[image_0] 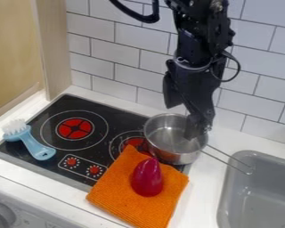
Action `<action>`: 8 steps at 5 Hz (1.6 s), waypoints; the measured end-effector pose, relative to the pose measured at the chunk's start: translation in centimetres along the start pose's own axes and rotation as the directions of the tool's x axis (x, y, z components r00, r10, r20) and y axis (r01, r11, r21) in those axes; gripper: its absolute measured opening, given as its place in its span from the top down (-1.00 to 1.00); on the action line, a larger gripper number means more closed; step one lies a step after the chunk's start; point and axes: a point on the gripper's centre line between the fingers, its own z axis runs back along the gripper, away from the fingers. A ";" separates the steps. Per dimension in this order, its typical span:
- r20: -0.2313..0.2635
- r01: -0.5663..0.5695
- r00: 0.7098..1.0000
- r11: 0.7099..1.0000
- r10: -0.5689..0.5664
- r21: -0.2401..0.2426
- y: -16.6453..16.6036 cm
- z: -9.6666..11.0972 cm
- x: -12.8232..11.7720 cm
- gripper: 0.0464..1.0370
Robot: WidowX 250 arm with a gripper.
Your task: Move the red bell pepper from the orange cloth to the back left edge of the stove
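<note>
The black gripper (195, 125) hangs down at the right side of the metal pot (168, 153), its lower end over the pot's opening near the rim. Whether it touches the pot or holds anything, I cannot tell. The silver pot stands at the stove's right edge, with its thin wire handle extending right and down. Just in front of it, an orange cloth (124, 187) lies partly on the stove and partly on the white counter. A dark red, pointed, rounded object (147, 178) rests on this cloth.
A blue brush (34, 144) with white bristles lies on the left of the black stove (79, 104). At the right is a grey sink (261, 191), close to the pot's handle. The tiled wall (124, 58) rises behind the stove, with a wooden panel (52, 49) at left.
</note>
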 end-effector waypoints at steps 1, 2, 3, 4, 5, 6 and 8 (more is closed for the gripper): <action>-0.053 0.003 0.999 1.000 -0.004 -0.027 -0.9 -1.1 -1.6 -0.92; -0.066 0.007 0.998 0.999 -0.011 -0.053 -2.0 -1.3 -3.2 -0.92; -0.048 0.001 0.999 0.999 -0.003 -0.055 -2.3 -0.7 -3.8 -0.92; -0.035 -0.026 0.999 0.998 0.024 -0.062 -2.9 -0.2 -4.8 -0.92; -0.048 -0.047 0.998 0.995 0.043 -0.090 -3.7 -0.6 -5.7 -0.92; -0.059 -0.062 0.997 0.994 0.057 -0.095 -3.9 -1.4 -5.7 -0.92; -0.106 -0.102 0.990 0.989 0.091 -0.107 -3.7 -3.8 -6.4 -0.92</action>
